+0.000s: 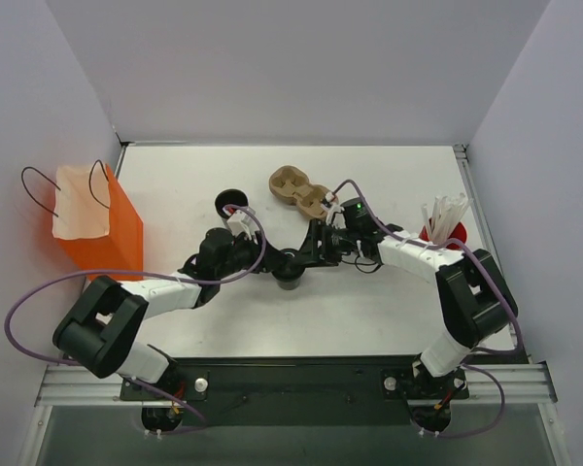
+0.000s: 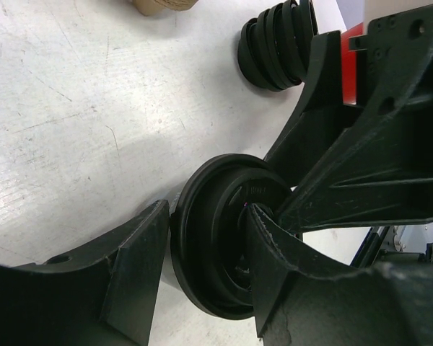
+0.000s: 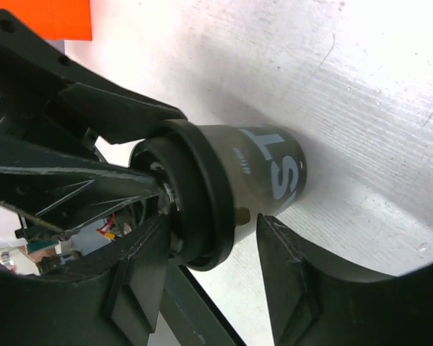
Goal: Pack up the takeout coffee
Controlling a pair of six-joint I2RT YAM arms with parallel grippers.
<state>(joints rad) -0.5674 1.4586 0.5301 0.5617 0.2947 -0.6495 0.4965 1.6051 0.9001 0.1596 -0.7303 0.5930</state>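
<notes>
The takeout coffee (image 1: 290, 279), a small black cup with white lettering and a black lid, stands mid-table between both grippers. In the left wrist view its lid (image 2: 209, 238) faces the camera. My left gripper (image 2: 206, 231) pinches the lid's rim, one finger against the outer edge and the other in the top recess. My right gripper (image 3: 213, 238) straddles the cup (image 3: 267, 166): one finger rests on the lid's top, the other stands apart from the cup wall, so it is open. From above, the left gripper (image 1: 275, 262) and right gripper (image 1: 306, 257) meet over the cup.
An orange paper bag (image 1: 102, 233) with loop handles stands open at the left edge. A stack of loose black lids (image 1: 231, 202) and a brown cardboard cup carrier (image 1: 299, 190) lie behind the cup. A red holder with white sticks (image 1: 445, 231) sits at right.
</notes>
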